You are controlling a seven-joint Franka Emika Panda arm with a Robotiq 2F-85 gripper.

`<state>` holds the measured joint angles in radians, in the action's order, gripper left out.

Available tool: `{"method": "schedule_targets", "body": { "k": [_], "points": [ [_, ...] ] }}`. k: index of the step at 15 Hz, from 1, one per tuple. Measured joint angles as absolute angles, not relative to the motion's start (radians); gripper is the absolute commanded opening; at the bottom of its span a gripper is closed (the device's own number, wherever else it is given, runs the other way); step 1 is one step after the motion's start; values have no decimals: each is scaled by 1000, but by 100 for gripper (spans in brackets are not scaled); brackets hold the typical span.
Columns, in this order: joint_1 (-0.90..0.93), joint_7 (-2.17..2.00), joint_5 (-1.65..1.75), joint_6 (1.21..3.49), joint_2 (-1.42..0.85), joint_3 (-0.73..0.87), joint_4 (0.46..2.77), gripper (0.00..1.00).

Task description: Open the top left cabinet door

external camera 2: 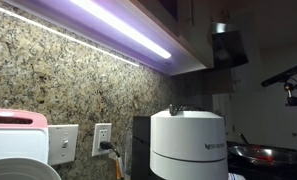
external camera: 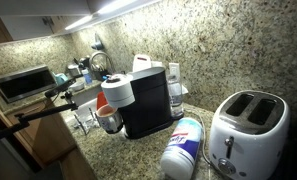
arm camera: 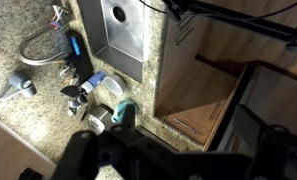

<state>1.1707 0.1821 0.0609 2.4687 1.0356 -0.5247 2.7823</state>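
Approach step: the pincer [arm camera: 113,145] hangs above the sink [arm camera: 123,30], its two fingers spread apart. The top left cabinet door [external camera 2: 193,30], over the light strip [external camera 2: 118,25], looks shut; next, the pincer likely must reach its seam edge

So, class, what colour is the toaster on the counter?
White; the toaster shows best in an exterior view.

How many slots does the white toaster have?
2, side by side on top of the toaster: one slot toward the coffee maker, the other slot toward the picture's edge. None seems hidden.
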Motion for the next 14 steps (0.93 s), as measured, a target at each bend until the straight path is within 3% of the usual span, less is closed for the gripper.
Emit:
{"method": "schedule_targets", "body": {
  "k": [10,14],
  "points": [
    [1112,172,218,2465,1481,-285,2771,100],
    [1027,119,379,2583,1515,-121,2732,100]
  ]
}}
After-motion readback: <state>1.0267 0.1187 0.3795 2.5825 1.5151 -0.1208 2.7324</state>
